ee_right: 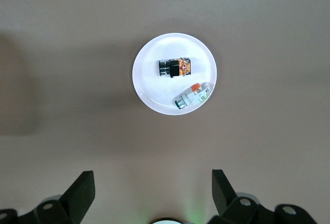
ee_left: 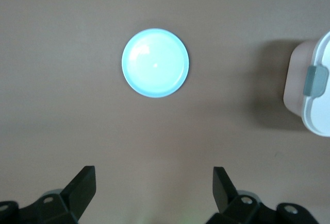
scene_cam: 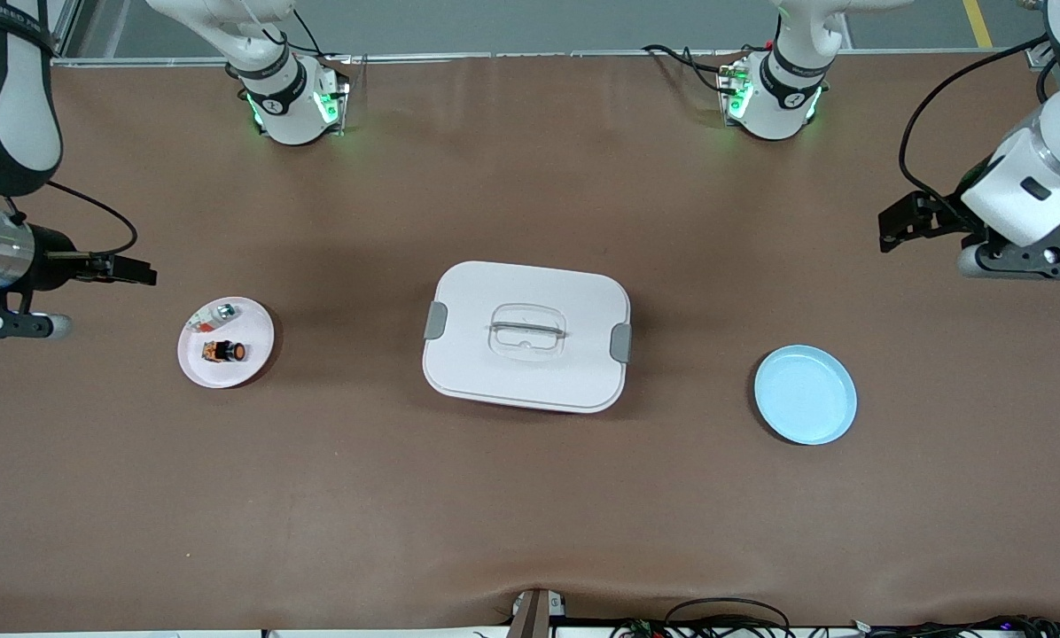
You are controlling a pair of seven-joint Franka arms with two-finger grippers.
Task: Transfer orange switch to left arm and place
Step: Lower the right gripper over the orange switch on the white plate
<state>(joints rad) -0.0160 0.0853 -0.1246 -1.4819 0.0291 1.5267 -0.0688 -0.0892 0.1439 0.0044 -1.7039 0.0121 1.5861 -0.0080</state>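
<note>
The orange switch (scene_cam: 224,352) lies on its side on a pink plate (scene_cam: 260,359) toward the right arm's end of the table; it also shows in the right wrist view (ee_right: 174,67). The white box (scene_cam: 468,354) stands closed mid-table, and its latched end shows in the left wrist view (ee_left: 314,85). My right gripper (scene_cam: 144,271) is open and empty, over bare table beside the pink plate; its own view shows it too (ee_right: 153,185). My left gripper (scene_cam: 889,232) is open and empty, over bare table at the left arm's end; it also shows in its own view (ee_left: 154,183).
A small white-silver part with a green tip (scene_cam: 220,311) shares the pink plate, farther from the front camera than the switch (ee_right: 192,96). An empty blue plate (scene_cam: 805,394) sits between the box and the left arm's end (ee_left: 155,63).
</note>
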